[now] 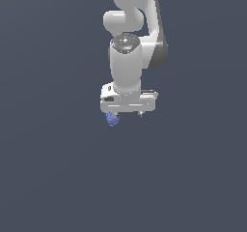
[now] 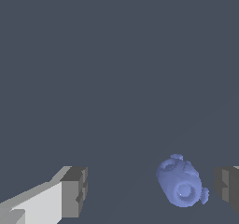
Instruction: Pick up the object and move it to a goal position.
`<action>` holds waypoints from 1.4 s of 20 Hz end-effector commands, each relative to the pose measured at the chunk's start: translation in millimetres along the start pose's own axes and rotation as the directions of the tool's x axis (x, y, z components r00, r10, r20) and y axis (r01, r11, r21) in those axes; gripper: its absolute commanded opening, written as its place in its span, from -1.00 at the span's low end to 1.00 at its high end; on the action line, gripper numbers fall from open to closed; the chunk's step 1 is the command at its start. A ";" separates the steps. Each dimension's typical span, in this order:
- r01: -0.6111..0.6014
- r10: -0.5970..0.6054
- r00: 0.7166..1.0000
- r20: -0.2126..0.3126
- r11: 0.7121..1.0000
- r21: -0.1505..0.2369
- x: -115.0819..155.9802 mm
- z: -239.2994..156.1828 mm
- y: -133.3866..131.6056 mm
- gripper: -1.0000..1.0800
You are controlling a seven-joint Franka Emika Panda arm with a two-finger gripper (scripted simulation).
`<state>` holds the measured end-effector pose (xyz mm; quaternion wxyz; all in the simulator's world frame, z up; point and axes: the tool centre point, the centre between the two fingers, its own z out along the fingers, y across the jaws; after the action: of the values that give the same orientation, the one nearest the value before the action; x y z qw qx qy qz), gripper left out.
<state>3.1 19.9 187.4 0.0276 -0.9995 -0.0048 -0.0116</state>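
The object (image 1: pixel 112 119) is a tiny blue-violet bumpy lump on the grey floor. In the exterior view it peeks out just under the left end of my white gripper (image 1: pixel 126 114), which points straight down over it. In the wrist view the object (image 2: pixel 180 182) lies between my two fingers, much nearer to one fingertip (image 2: pixel 228 188) than to the other fingertip (image 2: pixel 74 190). My gripper (image 2: pixel 151 190) is open, and neither pad touches the lump.
The plain dark grey floor (image 1: pixel 53 178) fills both views. My white arm (image 1: pixel 130 42) rises above the gripper in the exterior view. No other object shows.
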 end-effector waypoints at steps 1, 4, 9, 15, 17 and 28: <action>0.000 0.000 1.000 -0.003 1.000 0.003 1.1 -1.8 -0.8 0.92; 0.003 -0.003 1.000 -0.001 1.000 0.001 0.1 -0.2 0.3 0.92; 0.031 -0.031 1.000 0.000 1.000 -0.003 -3.7 5.3 5.7 0.92; 0.100 -0.100 0.995 0.004 0.995 -0.013 -13.9 19.3 19.1 0.92; 0.133 -0.132 0.991 0.007 0.991 -0.017 -18.9 25.7 25.1 0.92; 0.357 -0.356 0.934 0.030 0.933 -0.036 -58.8 67.2 62.9 0.92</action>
<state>-48.0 -35.4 121.1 0.0062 -0.9854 -0.1700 -0.0056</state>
